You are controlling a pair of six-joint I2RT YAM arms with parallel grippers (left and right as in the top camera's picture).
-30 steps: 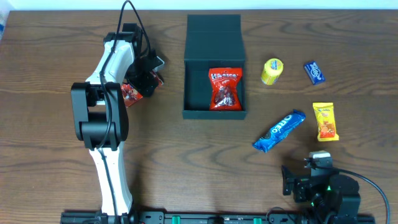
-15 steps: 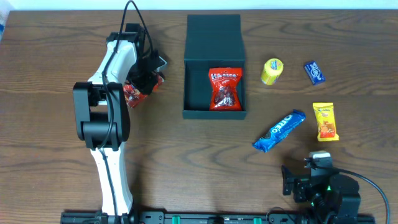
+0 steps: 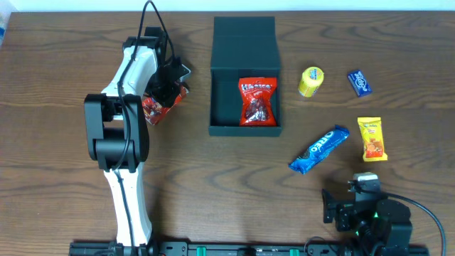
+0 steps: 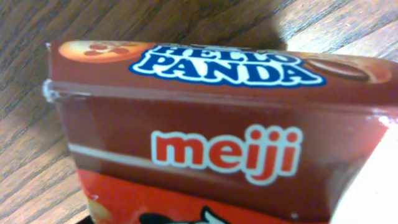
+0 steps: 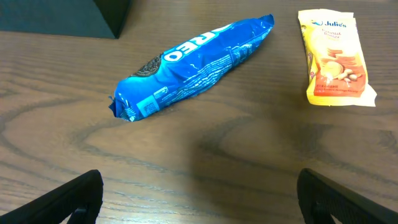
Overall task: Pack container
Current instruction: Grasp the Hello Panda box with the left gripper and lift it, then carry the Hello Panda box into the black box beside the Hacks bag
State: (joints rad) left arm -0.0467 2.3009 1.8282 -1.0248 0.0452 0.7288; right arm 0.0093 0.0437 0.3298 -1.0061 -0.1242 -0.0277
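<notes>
The dark teal container (image 3: 220, 85) lies open at the table's middle, its flap lid folded back. A red snack packet (image 3: 257, 101) lies inside it. My left gripper (image 3: 168, 89) is shut on a red Hello Panda box (image 3: 157, 108) to the left of the container; the box fills the left wrist view (image 4: 205, 143). My right gripper (image 5: 199, 199) is open and empty at the near right, above bare table, with a blue Oreo packet (image 5: 193, 62) and a yellow Julie's packet (image 5: 336, 56) ahead of it.
On the right of the container lie a yellow round snack (image 3: 311, 81), a small blue packet (image 3: 360, 82), the yellow Julie's packet (image 3: 372, 139) and the blue Oreo packet (image 3: 319, 149). The container's corner shows in the right wrist view (image 5: 62, 17).
My left gripper has shifted slightly towards the container with the Hello Panda box in it. The right arm has not moved.
</notes>
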